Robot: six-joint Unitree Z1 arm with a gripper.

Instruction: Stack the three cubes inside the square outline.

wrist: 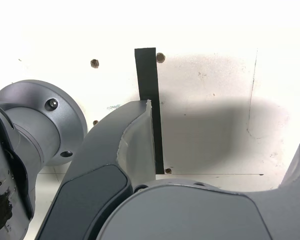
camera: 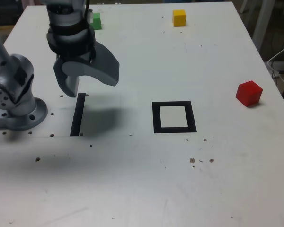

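White desk (camera: pixel 132 179) fills most of the exterior view, scattered with small dark holes. Z1 arm (camera: pixel 20 90) takes the left side there, its round grey base (camera: pixel 26 118) on the desk near the left edge.

Jaws (camera: pixel 93 75) hang above the desk, over and just right of the black strip in the exterior view. They're spread wide, nothing between them. Wrist view agrees: one curved finger by the strip, the other cut off by the frame, bare desk and a soft shadow in the gap.

Square outline (camera: pixel 174 117): thick black border, white centre, flat on the desk right of the strip in the exterior view. No cube in it.

Black strip (camera: pixel 78 114): straight, flat, between the base and the outline.

Cubes, all about one size, all on the desk, well apart:
- Red cube (camera: pixel 249 93): near the exterior view's right edge of the desk, turned cornerwise to the camera.
- Yellow cube (camera: pixel 179 18): near the far edge, beyond the outline.
- Green cube (camera: pixel 96 21): also near the far edge, partly hidden behind the arm.

White cable (camera: pixel 280 78) loops beside the desk at far right.
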